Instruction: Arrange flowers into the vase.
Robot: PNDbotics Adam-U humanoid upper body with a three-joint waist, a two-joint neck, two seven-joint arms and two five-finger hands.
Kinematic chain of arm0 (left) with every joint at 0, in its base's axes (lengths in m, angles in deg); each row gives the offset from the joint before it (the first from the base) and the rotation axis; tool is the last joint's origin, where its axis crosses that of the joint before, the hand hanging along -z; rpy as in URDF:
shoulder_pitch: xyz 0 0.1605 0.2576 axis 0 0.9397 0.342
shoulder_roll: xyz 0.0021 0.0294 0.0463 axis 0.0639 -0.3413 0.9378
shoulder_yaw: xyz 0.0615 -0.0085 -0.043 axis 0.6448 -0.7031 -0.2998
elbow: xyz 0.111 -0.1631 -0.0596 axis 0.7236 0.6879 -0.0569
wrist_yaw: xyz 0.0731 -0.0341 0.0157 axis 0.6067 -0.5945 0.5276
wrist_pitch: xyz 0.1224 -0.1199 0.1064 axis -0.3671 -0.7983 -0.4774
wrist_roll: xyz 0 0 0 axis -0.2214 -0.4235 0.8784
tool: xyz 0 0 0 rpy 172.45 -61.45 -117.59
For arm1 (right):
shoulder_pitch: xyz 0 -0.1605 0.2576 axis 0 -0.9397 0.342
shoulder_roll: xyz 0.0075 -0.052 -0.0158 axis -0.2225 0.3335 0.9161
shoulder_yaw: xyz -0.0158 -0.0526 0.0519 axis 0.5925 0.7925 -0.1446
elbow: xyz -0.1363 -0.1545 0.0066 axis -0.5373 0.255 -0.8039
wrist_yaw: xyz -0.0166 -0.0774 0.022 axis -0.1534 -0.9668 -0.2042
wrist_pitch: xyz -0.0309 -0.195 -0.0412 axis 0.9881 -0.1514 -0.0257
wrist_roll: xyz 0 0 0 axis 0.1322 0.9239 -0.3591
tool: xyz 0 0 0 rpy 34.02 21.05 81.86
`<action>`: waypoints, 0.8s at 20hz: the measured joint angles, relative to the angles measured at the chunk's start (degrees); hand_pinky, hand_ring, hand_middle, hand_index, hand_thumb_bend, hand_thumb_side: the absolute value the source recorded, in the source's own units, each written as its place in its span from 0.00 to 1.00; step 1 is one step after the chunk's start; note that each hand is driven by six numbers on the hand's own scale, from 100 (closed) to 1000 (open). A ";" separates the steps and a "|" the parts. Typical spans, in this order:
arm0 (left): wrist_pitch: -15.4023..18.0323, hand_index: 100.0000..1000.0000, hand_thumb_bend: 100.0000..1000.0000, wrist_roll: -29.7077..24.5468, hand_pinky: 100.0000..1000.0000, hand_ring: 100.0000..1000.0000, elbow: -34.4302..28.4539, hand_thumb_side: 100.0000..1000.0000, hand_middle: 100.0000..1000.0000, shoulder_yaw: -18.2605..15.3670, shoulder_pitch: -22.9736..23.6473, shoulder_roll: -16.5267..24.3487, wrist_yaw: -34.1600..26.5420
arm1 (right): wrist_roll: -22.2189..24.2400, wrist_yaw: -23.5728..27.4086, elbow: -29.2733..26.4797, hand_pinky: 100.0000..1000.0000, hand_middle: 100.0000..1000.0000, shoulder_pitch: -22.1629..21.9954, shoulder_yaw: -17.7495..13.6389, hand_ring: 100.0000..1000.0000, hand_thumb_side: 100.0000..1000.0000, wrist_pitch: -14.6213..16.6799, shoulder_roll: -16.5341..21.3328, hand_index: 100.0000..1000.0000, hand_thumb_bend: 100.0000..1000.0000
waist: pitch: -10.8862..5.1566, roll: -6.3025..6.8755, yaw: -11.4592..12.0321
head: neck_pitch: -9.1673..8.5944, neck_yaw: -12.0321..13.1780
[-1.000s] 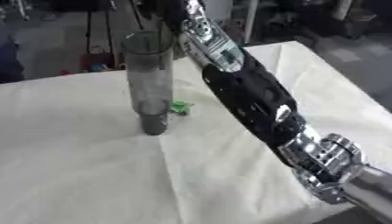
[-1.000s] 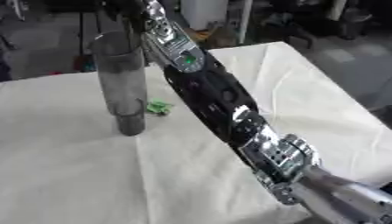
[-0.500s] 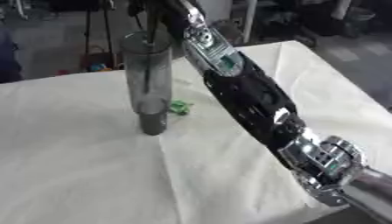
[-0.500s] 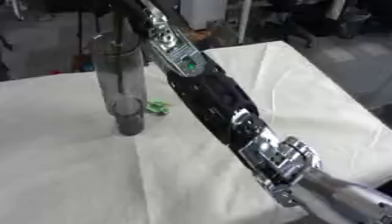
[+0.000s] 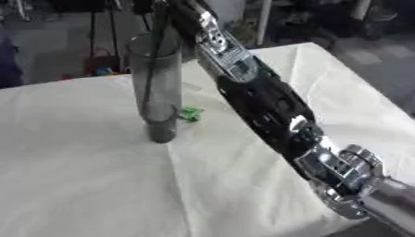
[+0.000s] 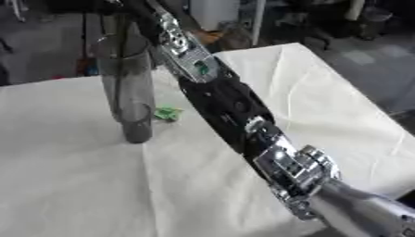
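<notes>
1. The vase (image 5: pixel 158 88), a tall smoky clear tube, stands upright toward the far-left part of the white-clothed surface (image 5: pixel 89 185). A thin dark stem (image 5: pixel 154 51) now seems to run down inside it.
2. The right arm (image 5: pixel 267 106) stretches from the near-right corner up over the vase's rim. Compared with a second ago it's reached further over the mouth, and the stem looks lower in the glass.
3. Right hand is cut off by the top of both views, so I can't tell what its fingers are doing. Left hand isn't visible anywhere.
4. A little green scrap (image 5: pixel 190 113) lies on the surface just beside the vase's base, same spot as before.
5. My guess: the flower's going in now, with release next.
</notes>
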 measured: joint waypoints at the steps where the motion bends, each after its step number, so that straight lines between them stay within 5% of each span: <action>1: 0.00 0.89 0.78 0.00 0.77 1.00 0.00 1.00 0.90 0.00 0.00 0.00 0.00 | 0.82 -1.56 0.00 0.77 0.55 0.00 0.01 0.62 0.68 0.41 0.03 0.49 0.60 | 0.00 -0.01 -0.01 | 0.00 0.00; 5: 0.01 0.89 0.78 0.01 0.77 1.00 0.00 1.00 0.90 -0.01 0.04 0.00 0.00 | 4.16 -9.85 -0.01 0.86 0.64 0.02 0.03 0.71 0.70 2.81 0.67 0.62 0.62 | 0.00 -0.21 -0.14 | 0.00 0.05; 11: 0.03 0.89 0.78 0.03 0.77 1.00 0.00 1.00 0.90 -0.01 0.07 0.00 0.00 | 6.17 -20.67 1.01 0.88 0.66 0.48 -0.52 0.73 0.71 6.21 1.92 0.65 0.60 | 0.00 -0.33 -0.28 | 0.00 0.27; 16: 0.03 0.89 0.78 0.03 0.77 1.00 0.01 1.00 0.90 -0.02 0.09 0.00 0.00 | 5.17 -24.71 2.95 0.88 0.66 1.06 -1.78 0.73 0.72 7.46 2.73 0.66 0.60 | 0.00 -0.39 -0.30 | 0.00 0.29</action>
